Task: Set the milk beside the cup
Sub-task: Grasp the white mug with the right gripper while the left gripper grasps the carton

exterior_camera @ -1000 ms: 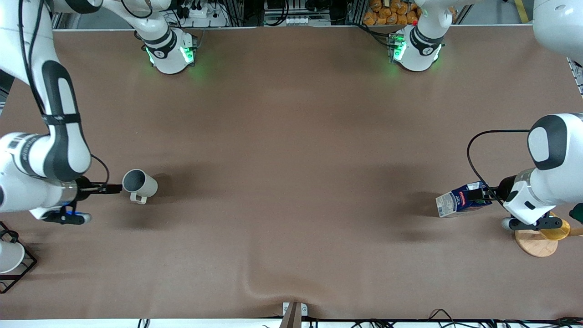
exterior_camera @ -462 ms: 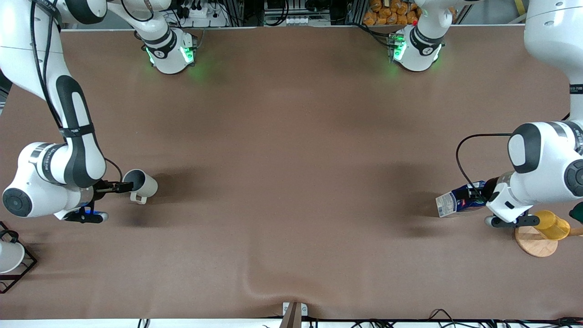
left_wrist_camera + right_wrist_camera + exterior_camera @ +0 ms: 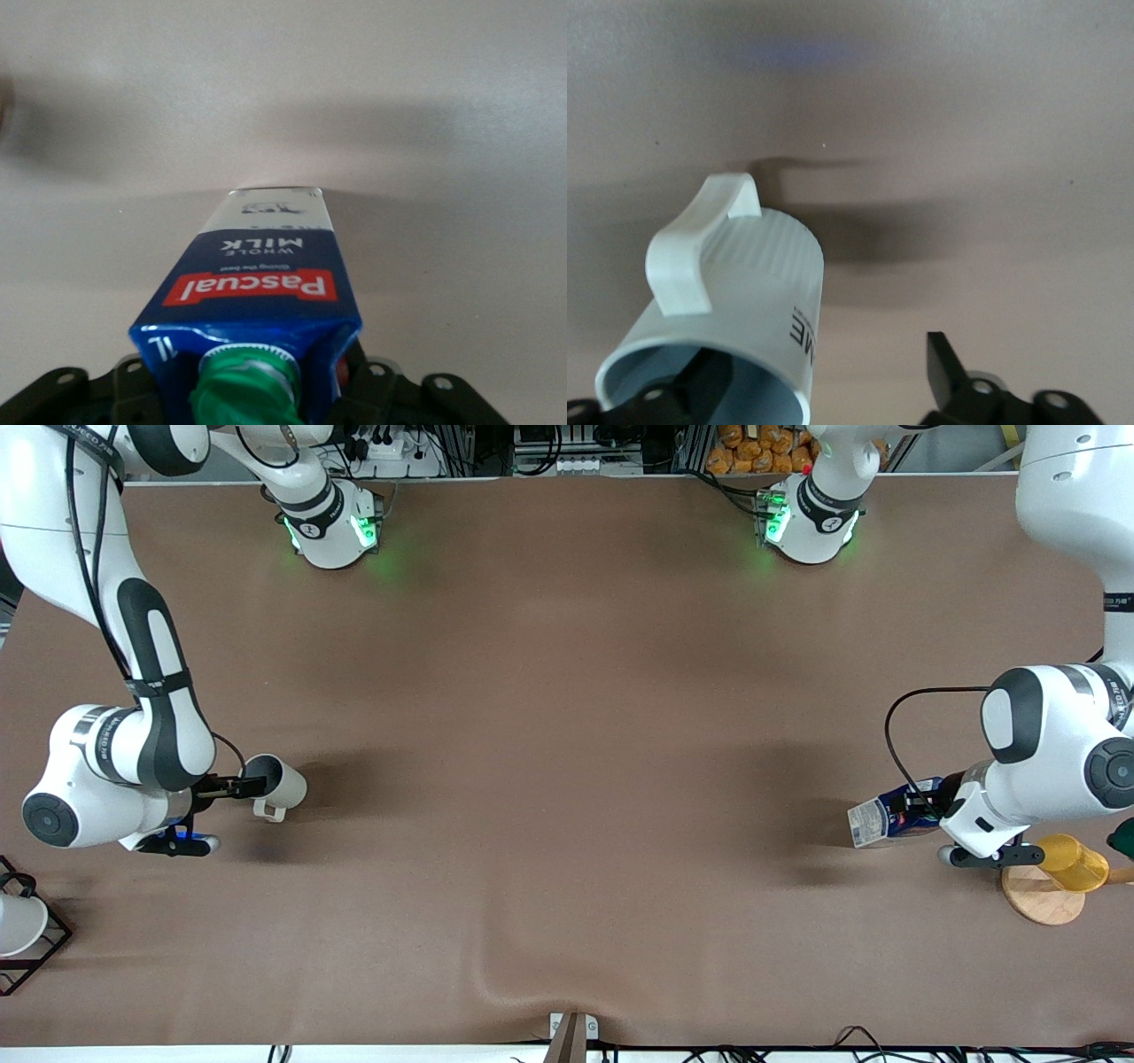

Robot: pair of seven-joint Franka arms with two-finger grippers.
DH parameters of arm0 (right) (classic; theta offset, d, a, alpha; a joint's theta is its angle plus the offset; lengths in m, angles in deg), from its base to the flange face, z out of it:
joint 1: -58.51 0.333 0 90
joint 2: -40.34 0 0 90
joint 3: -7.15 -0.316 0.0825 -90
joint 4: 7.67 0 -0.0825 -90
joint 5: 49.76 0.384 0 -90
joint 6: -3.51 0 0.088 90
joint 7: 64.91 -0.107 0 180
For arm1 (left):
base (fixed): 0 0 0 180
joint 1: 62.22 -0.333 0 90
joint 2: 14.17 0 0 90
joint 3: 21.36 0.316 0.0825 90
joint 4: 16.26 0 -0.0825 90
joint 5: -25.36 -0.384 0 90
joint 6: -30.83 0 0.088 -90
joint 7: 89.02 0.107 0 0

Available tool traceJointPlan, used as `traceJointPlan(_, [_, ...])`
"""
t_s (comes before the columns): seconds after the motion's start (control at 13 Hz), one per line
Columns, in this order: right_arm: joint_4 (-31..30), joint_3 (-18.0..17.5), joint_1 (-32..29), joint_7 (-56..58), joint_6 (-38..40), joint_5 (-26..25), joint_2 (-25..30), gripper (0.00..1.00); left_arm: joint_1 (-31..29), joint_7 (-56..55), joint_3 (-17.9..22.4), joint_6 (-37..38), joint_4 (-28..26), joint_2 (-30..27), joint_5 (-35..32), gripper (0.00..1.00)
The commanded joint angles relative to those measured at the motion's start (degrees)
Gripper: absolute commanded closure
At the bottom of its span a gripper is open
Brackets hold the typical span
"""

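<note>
The brown counter (image 3: 567, 797) spans the whole front view; the two arms work at its two ends, and over the last second each has swung its elbow inward toward its object while the objects themselves have hardly shifted. At the right arm's end, the right gripper (image 3: 237, 786) has crept up from just short of the cup (image 3: 275, 786) until its jaws straddle the rim; the right wrist view shows one finger (image 3: 700, 381) inside the cup's mouth and the other outside the wall, apart and not yet clenched. At the left arm's end, the left gripper (image 3: 921, 806) has closed in on the milk (image 3: 886, 816), which leans tilted on the counter with its white end panel toward the middle; the left wrist view shows the green cap (image 3: 248, 390) right at the jaws, which are closing around the carton's top. Nearby, nearer the front camera, a yellow cup (image 3: 1074, 864) hangs on a wooden stand (image 3: 1038, 899), and a black wire rack (image 3: 35, 939) holds a white cup at the right arm's end. Milk and cup remain well apart, so the placing is barely started; both grasps now look nearly ready for a carry.
</note>
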Motion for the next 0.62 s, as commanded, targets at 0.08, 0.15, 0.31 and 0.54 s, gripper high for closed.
traceJointPlan(0.08, [0.14, -0.07, 0.12, 0.73, -0.67, 0.64, -0.09, 0.83, 0.04, -1.04, -0.15, -0.05, 0.16, -1.90, -1.64, 0.49])
traceJointPlan(0.15, [0.14, -0.07, 0.12, 0.73, -0.67, 0.64, -0.09, 0.98, 0.04, -1.04, -0.15, 0.21, 0.16, -3.04, -1.64, 0.49])
traceJointPlan(0.31, [0.14, -0.15, 0.12, 0.73, -0.59, 0.64, -0.09, 1.00, 0.04, -1.48, -0.24, 2.67, 0.25, -5.59, -0.42, 0.49])
traceJointPlan(0.54, [1.45, -0.24, 0.65, 0.64, -0.15, 0.73, 0.79, 1.00, 0.04, -2.62, -0.33, 6.35, 0.95, -8.32, 0.11, 0.50])
